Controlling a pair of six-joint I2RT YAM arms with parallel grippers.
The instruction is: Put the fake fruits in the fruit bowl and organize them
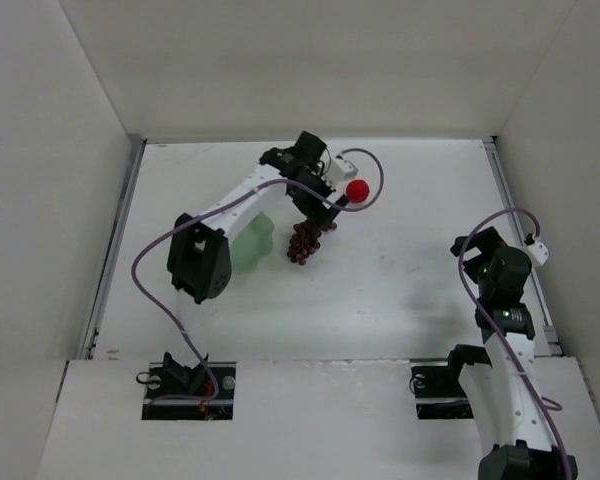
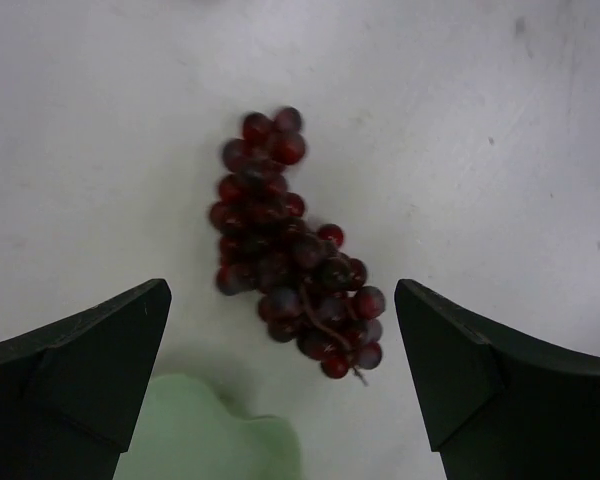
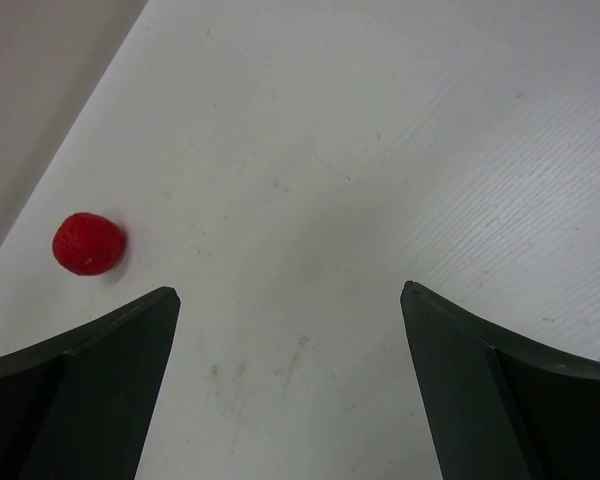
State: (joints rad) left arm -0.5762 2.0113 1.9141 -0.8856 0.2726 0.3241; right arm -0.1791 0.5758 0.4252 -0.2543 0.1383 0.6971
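The left claw (image 2: pixel 282 292) hangs wide open and empty above the grapes (image 2: pixel 285 265), centre frame on the worktop (image 2: pixel 480 120), their long axis running top-to-bottom between its fingers, with the bowl (image 2: pixel 210 435) at lower left.

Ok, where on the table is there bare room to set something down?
Widest bare patch: the table between the grape bunch and the right arm. Also free: the near strip in front of the bowl and grape bunch. Crowded: the bowl, grape bunch and red ball sit close together by the left arm.
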